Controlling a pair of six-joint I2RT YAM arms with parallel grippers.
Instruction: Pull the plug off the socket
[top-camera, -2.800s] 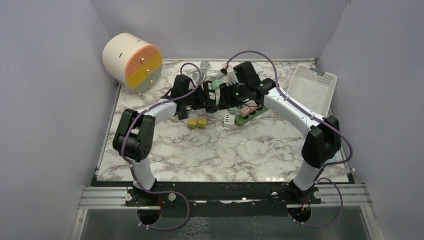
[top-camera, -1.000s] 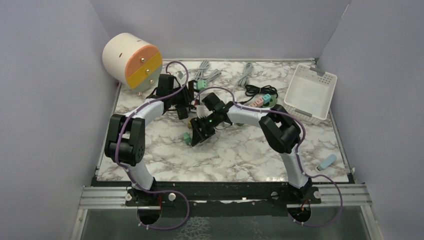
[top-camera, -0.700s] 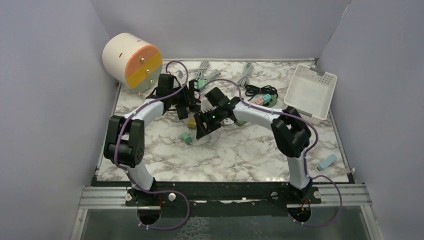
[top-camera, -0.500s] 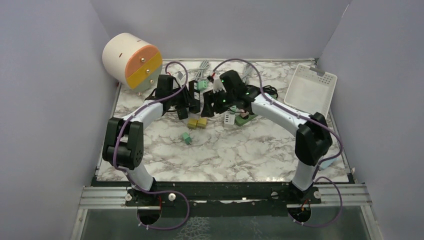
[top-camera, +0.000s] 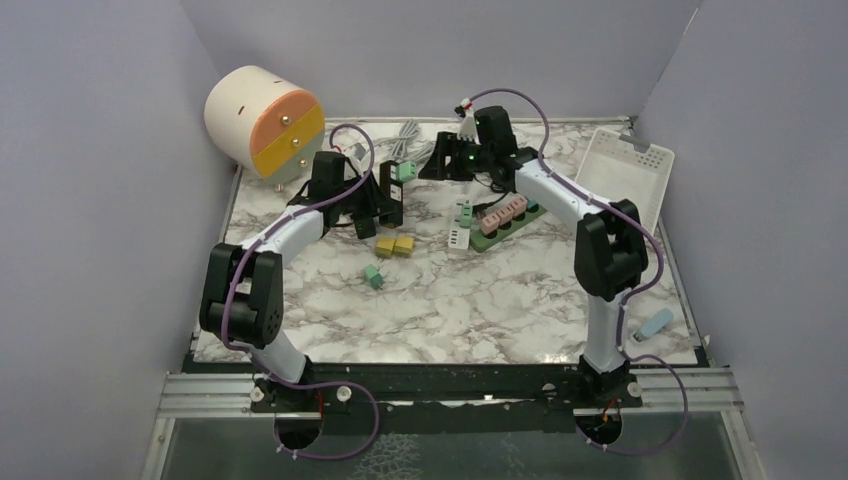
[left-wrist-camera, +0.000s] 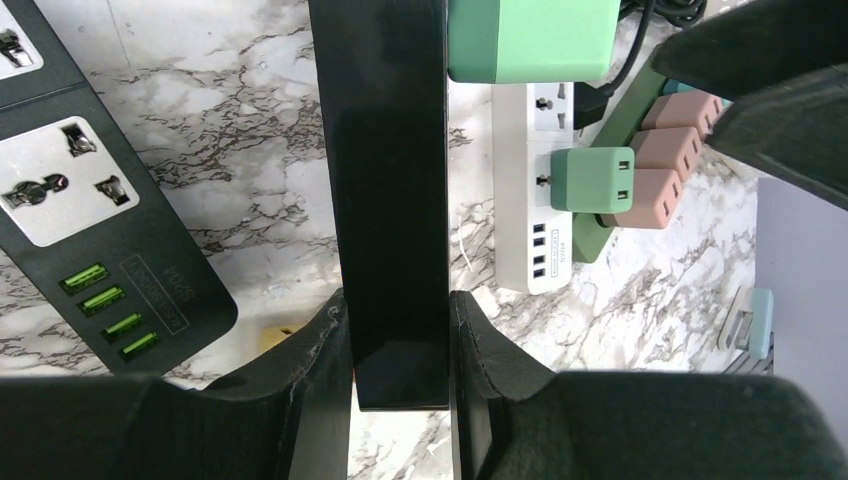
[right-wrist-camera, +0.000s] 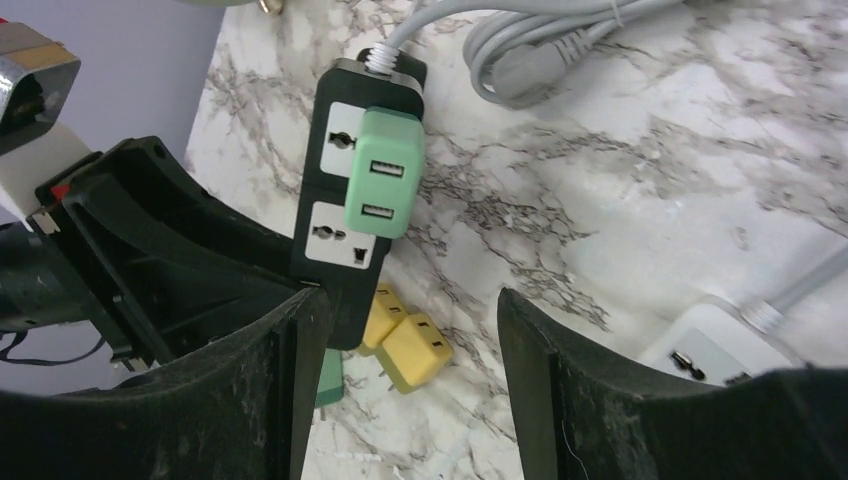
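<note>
Green plug (right-wrist-camera: 383, 185), black socket strip (right-wrist-camera: 345, 300), marbled table (top-camera: 480, 300).

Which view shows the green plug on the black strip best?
Right wrist: the green plug faces the camera, USB ports visible, seated on the black strip. Top external shows it tiny; left wrist crops it at the frame's top edge.

the right fingers (right-wrist-camera: 250, 400) stand wide apart in the foreground, nothing between them. beyond them a black socket strip (right-wrist-camera: 342, 285) is held up over the marble desk (right-wrist-camera: 620, 200) with a green plug (right-wrist-camera: 384, 172) seated in it, usb ports up. the left fingers (right-wrist-camera: 150, 260) meet the strip's near end. two yellow plugs (right-wrist-camera: 412, 352) lie just beside it. a grey cable (right-wrist-camera: 540, 40) coils at the top, and a white strip (right-wrist-camera: 705, 345) shows at the right.
</note>
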